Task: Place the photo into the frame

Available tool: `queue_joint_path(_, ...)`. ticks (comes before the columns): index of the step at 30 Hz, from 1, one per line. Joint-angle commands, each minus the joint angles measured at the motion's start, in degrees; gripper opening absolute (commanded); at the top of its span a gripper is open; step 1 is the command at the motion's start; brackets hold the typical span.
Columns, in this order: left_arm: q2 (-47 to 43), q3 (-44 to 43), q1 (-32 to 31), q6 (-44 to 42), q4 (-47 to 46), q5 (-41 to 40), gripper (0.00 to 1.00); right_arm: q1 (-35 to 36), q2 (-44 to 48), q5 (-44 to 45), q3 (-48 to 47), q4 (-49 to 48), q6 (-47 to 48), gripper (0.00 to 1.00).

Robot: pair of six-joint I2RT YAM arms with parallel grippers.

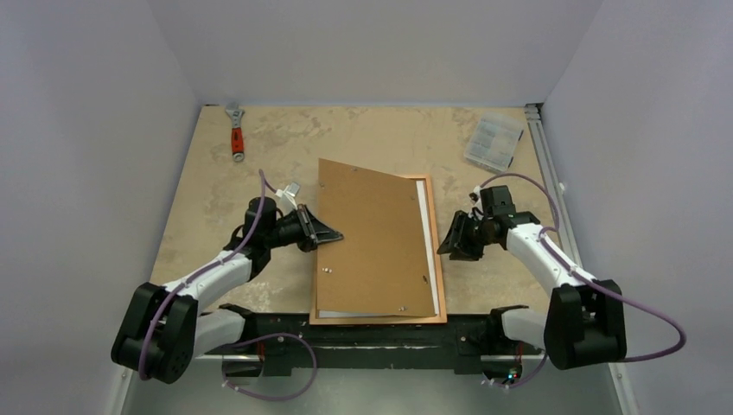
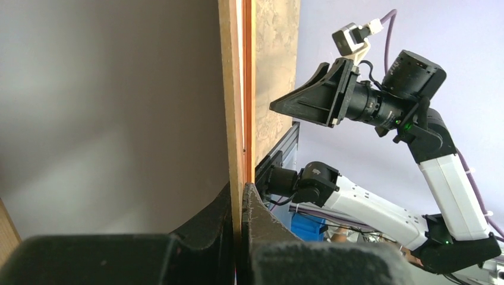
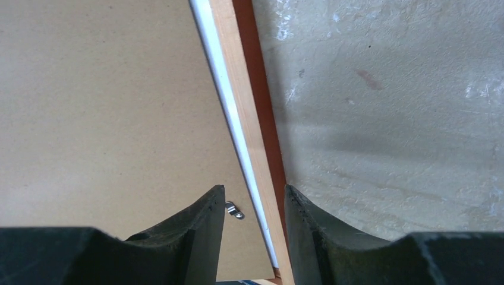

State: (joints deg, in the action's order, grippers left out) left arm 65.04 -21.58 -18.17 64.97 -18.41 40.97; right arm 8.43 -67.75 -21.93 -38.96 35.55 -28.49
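Nearest the arm bases, the frame point(image 1: 380, 321) lay flat on the counter point(image 1: 216, 216) with its near rail close to the mount bar. The photo point(image 1: 372, 242) was tilted over it, left edge held up, brown back up, but skewed. Its near end was roughly inside the border, while its far-left corner poked out past the frame's far end. A white strip showed along the right side between board and wood, and honestly I couldn't tell whether that was glass or a liner, too thin a sliver in any view. The left claw point(image 1: 335, 235) was pinched tight on the photo's left edge, fingers nearly together with just the board between them. The right claw point(image 1: 448, 245) was parted and held nothing, poised at the frame's right rail with a finger either side of it; contact wasn't clear. I'd call this the seating step, maybe halfway: the print was over the opening but not dropped in. To my eye the next move calls for the left claw to swing the far end toward the right rail and square it up, with the right claw steadying the frame so it doesn't slide. Way at the back, a wrench point(image 1: 236, 134) at far left and a clear plastic box point(image 1: 493, 143) at far right sat well apart from all this.
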Motion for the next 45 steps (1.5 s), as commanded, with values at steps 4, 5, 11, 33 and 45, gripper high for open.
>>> queue_joint_path(4, 2.41, -4.01, -1.75, 0.16, -7.00, 2.95, 0.00, -1.07, -3.87, -4.14, 2.01, -6.28, 1.89, 0.42)
queue_joint_path(5, 2.78, -4.26, -1.97, 0.11, -6.97, 3.03, 0.00, -1.05, -4.22, -4.17, 2.14, -6.73, 1.90, 0.42)
queue_joint_path(11, 5.44, -5.59, -3.37, -0.62, -6.64, 2.83, 0.00, -1.05, -7.29, -4.45, 2.99, -9.47, 2.03, 0.40)
queue_joint_path(33, 9.98, -14.65, -8.14, -15.14, 19.15, -9.01, 0.30, -1.05, -10.59, -5.41, 4.84, -12.53, 2.52, 0.35)
queue_joint_path(45, 15.18, -28.35, -14.57, -22.67, 43.75, -25.84, 0.83, -1.05, -10.17, -4.52, 5.36, -12.35, 2.91, 0.34)
